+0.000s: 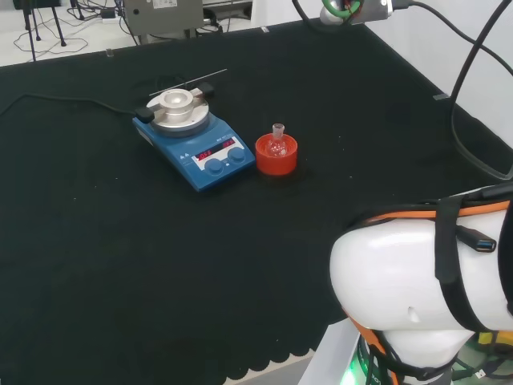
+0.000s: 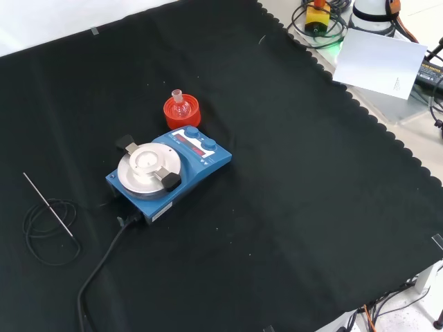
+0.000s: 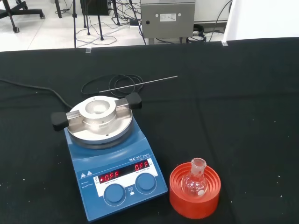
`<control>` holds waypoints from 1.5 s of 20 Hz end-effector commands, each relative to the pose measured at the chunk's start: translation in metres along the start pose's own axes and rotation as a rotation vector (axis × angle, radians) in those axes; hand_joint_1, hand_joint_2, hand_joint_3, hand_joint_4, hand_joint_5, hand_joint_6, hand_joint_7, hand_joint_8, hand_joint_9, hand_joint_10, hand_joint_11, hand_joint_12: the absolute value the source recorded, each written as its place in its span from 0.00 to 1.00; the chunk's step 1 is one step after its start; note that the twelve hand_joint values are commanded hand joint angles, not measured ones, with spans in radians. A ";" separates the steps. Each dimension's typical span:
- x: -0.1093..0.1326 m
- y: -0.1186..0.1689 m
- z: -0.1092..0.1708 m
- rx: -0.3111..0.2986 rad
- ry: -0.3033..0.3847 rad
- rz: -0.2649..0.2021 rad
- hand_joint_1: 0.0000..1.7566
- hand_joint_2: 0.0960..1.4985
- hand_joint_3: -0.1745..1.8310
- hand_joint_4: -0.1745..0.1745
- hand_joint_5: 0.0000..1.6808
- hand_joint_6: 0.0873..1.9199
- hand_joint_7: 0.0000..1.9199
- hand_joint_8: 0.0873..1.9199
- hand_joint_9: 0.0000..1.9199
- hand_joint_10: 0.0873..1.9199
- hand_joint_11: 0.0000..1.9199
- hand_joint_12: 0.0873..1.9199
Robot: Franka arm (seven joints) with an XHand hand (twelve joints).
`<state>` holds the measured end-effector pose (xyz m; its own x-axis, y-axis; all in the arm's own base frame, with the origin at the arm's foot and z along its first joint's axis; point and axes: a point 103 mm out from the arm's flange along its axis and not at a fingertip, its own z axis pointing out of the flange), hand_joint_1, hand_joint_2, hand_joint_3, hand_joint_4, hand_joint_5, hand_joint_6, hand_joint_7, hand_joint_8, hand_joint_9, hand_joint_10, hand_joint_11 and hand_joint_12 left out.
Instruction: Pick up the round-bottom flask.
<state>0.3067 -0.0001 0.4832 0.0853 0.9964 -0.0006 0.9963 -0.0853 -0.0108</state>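
The arm's big white link [image 1: 417, 297] bulks nearest in the head view. Out on the black cloth [image 2: 311, 207] the small round-bottom flask [image 1: 278, 143] sits upright, neck up, in a red ribbed stand [image 1: 276, 156]. It stands just beside the blue stirrer plate [image 1: 196, 136], on the knob side. A thin rod [image 2: 47, 202] and coiled cable [image 2: 48, 232] lie beyond. The wrist view looks down and forward at the flask, so I judge the reach runs that way. How the hand's fingers stand I cannot tell.
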 end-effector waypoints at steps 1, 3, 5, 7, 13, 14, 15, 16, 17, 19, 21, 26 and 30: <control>-0.001 0.000 0.000 -0.008 -0.008 0.002 0.03 0.79 0.34 0.49 0.07 0.12 0.01 0.21 0.02 0.29 0.00 0.30; -0.004 0.002 0.001 -0.003 -0.004 0.005 0.01 0.86 0.26 0.49 0.10 0.05 0.01 0.20 0.02 0.28 0.00 0.29; -0.003 0.003 0.002 -0.004 -0.010 0.005 0.00 0.89 0.22 0.49 0.12 0.02 0.01 0.19 0.02 0.28 0.00 0.28; -0.004 0.004 0.002 0.002 -0.006 0.006 0.00 0.89 0.21 0.49 0.12 0.01 0.02 0.19 0.02 0.28 0.00 0.28; -0.007 0.011 0.007 0.018 -0.007 0.011 0.00 0.90 0.21 0.49 0.12 0.01 0.02 0.19 0.02 0.28 0.00 0.28; -0.010 0.015 0.010 0.026 -0.002 0.015 0.00 0.90 0.21 0.49 0.12 0.01 0.02 0.19 0.02 0.28 0.00 0.28; -0.013 0.018 0.014 0.031 0.002 0.019 0.00 0.90 0.21 0.49 0.13 0.01 0.02 0.19 0.02 0.28 0.00 0.28; -0.017 0.022 0.018 0.034 0.004 0.025 0.00 0.90 0.20 0.49 0.13 0.01 0.02 0.19 0.02 0.28 0.00 0.28; -0.020 0.024 0.020 0.037 0.005 0.030 0.00 0.90 0.20 0.49 0.13 0.01 0.02 0.19 0.02 0.28 0.00 0.28; -0.026 0.028 0.026 0.037 0.004 0.042 0.00 0.90 0.20 0.49 0.13 0.00 0.02 0.19 0.02 0.28 0.00 0.28; -0.029 0.030 0.033 0.036 0.005 0.062 0.01 0.90 0.20 0.49 0.13 0.00 0.02 0.19 0.03 0.28 0.00 0.28; -0.052 0.043 0.061 0.047 0.041 0.113 0.09 0.87 0.17 0.47 0.14 0.00 0.04 0.19 0.05 0.29 0.00 0.31; -0.073 0.058 0.085 0.043 0.085 0.141 0.15 0.84 0.16 0.44 0.16 0.00 0.05 0.20 0.06 0.30 0.00 0.35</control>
<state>0.3446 -0.0497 0.4298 0.1822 0.9827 0.0328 0.9823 -0.1804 -0.0513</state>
